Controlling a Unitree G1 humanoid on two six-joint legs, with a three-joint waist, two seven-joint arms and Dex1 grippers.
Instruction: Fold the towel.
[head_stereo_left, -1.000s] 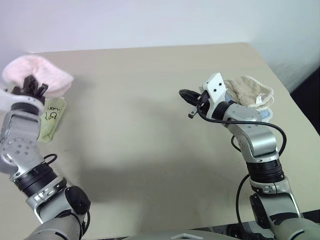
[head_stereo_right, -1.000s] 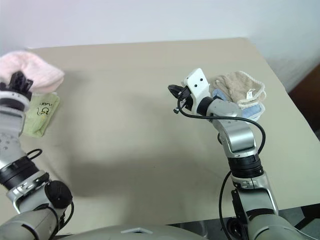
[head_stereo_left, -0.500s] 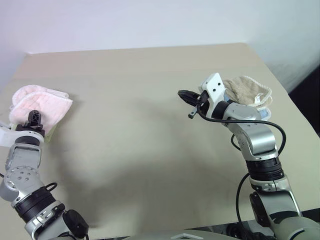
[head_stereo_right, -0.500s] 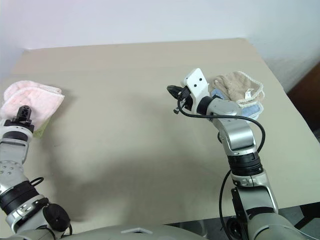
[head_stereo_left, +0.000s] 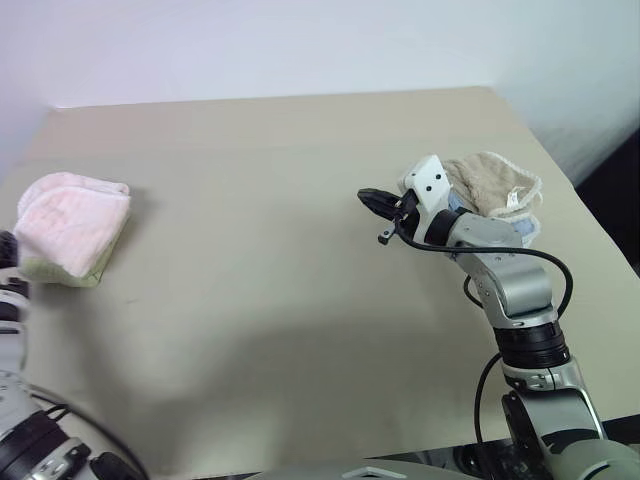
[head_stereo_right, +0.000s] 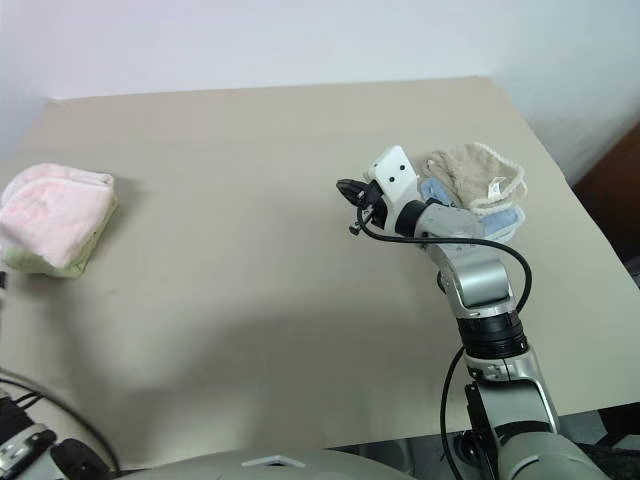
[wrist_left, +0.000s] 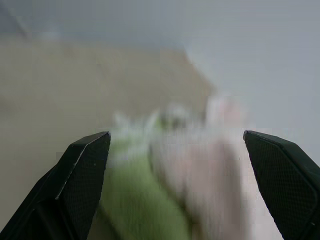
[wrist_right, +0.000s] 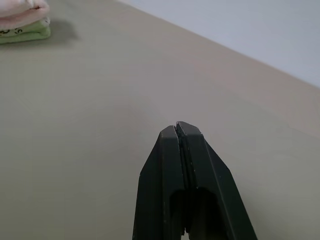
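Beige desk (head_stereo_left: 280, 260) w/ pale wall behind. Towel (head_stereo_left: 68, 222), pink, now sits folded at far left, stacked on a green cloth (head_stereo_left: 55, 270); a sec ago the left pincer (wrist_left: 175, 185) was pinching it, since then it has let go & pulled back, fingers wide apart w/ nothing between. Right pincer (head_stereo_left: 372, 200) hasn't moved, tips pressed together, empty, mid-desk, just left of beige cloth (head_stereo_left: 495, 183) at right. Fold looks done; probably only arm retreat left.
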